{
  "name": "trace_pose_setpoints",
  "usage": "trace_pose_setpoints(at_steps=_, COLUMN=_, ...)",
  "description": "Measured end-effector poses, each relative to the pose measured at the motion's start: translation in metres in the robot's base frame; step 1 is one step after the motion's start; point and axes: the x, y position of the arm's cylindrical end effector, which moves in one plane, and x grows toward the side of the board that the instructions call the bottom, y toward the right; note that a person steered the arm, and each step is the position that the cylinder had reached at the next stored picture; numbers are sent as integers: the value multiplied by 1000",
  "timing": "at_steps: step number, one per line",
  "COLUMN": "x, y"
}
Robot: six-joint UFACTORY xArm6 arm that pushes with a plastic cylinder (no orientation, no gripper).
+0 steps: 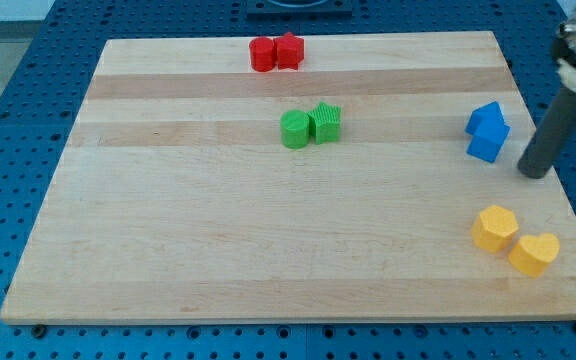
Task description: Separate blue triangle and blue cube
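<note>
The blue triangle [485,116] and the blue cube [488,142] sit touching each other near the board's right edge, the triangle toward the view's top, the cube just below it. My tip [534,173] rests on the board to the right of the blue cube and slightly lower, a short gap away from it. The dark rod rises from it toward the view's top right corner.
Two yellow blocks, a hexagon-like one [494,227] and a heart-like one [534,253], lie below my tip at the bottom right. A green cylinder [294,130] and green star [325,122] sit mid-board. Two red blocks [275,52] sit at the top edge.
</note>
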Motion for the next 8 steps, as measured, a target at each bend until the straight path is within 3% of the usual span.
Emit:
trace_pose_setpoints(at_steps=2, x=-62, y=5)
trace_pose_setpoints(at_steps=8, x=-64, y=-121)
